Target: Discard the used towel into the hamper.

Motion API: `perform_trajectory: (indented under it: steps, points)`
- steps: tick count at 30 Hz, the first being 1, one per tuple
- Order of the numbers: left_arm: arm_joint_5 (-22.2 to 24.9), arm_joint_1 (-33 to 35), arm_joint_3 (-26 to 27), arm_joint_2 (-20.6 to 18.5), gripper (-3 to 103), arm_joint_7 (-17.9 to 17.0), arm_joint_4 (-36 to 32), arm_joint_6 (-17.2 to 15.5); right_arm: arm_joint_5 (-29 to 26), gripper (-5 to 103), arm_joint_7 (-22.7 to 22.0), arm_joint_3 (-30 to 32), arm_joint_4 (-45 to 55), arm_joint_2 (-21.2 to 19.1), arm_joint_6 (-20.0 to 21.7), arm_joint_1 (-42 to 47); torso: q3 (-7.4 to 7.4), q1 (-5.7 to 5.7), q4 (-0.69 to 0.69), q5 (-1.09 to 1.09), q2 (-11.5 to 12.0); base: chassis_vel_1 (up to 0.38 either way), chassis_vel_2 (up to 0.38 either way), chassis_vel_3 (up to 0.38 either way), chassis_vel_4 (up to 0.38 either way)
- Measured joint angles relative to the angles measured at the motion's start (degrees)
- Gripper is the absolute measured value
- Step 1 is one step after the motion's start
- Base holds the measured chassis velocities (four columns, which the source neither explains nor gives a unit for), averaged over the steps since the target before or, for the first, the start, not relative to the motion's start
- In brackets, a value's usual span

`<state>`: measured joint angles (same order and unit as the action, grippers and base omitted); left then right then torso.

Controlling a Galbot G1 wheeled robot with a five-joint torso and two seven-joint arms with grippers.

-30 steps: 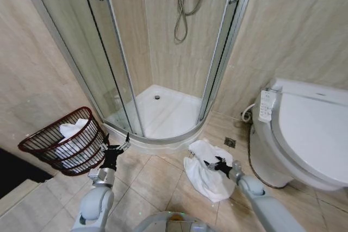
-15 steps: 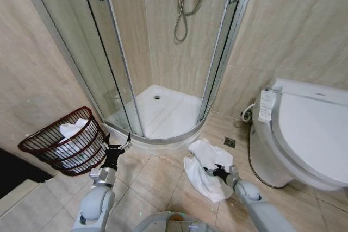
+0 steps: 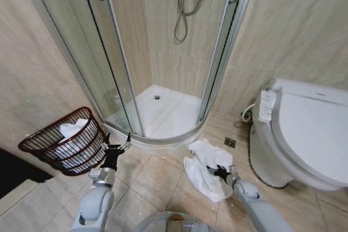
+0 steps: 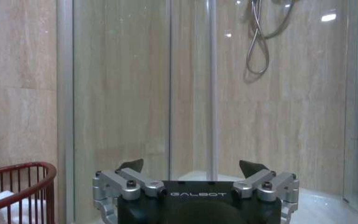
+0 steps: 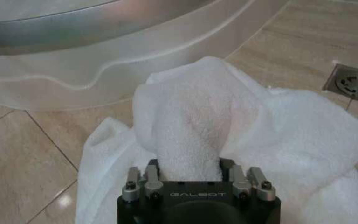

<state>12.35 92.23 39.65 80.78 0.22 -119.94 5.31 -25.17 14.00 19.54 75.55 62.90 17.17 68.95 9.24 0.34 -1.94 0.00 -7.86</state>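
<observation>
White terry towel (image 3: 206,169) lying crumpled on the tiled floor (image 3: 152,180), between the shower tray (image 3: 163,115) and the toilet (image 3: 310,134). Right end effector (image 3: 219,173) sitting low on the towel, fingers half open and closing on a raised fold of it; fold standing up between the fingers in the right wrist view (image 5: 188,144). "GALBOT" reading clearly on the housing of both end effectors.

Left end effector (image 3: 115,146) hanging just beside the hamper (image 3: 65,142), fingers spread apart, gripping nothing. Left wrist view showing the two fingertips (image 4: 131,164) wide apart, pointing at the glass shower door (image 4: 123,93).

Dark reddish-brown wire hamper sitting on the floor at the left, against the beige wall and next to the shower enclosure, tilted, mouth open. Holding some white cloth (image 3: 73,129) inside already. Well apart from the towel, with the curved lip of the shower tray bulging out between the two.

Floor drain (image 3: 230,142) lying near the towel on the toilet side. Shower hose (image 3: 182,9) hanging on the wall inside the enclosure. Control panel (image 3: 266,105) with small buttons mounted on the toilet's side; markings too small for reading.
</observation>
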Motion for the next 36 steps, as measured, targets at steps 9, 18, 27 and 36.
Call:
perform_trajectory:
  steps: [9, 18, 27, 36]
  points:
    - [0.07, 0.09, -0.05, 0.06, 100, 0.0, 0.0, 0.29, 0.1, 26, -0.1, 0.87, -0.34, 0.51, -1.18, 0.41, 0.0, 0.0, 0.0, -0.01, 0.0, 0.0, 0.0, 0.0, 0.0]
    - [0.16, 0.19, -0.1, 0.22, 100, -0.03, -0.3, 0.38, 0.09, 12, -2.24, 2.67, 0.17, 2.06, -2.3, 0.79, 0.0, 0.0, 0.0, 0.0, 0.0, 0.0, 0.0, 0.0, 0.0]
    - [0.35, 0.12, -0.18, 0.47, 100, -0.05, -0.3, 1.15, 2.67, 12, -10.69, 4.93, 9.39, 4.98, -7.12, 5.25, 0.0, 0.0, 0.0, 0.01, 0.0, 0.0, 0.0, 0.0, 0.0]
    - [1.08, 0.81, -0.07, 0.88, 100, 0.03, -0.41, 2.05, 9.14, 12, -14.81, 7.96, 29.35, 6.1, -10.63, 12.8, 0.0, 0.0, -0.01, -0.01, 0.0, 0.0, 0.0, 0.0, 0.0]
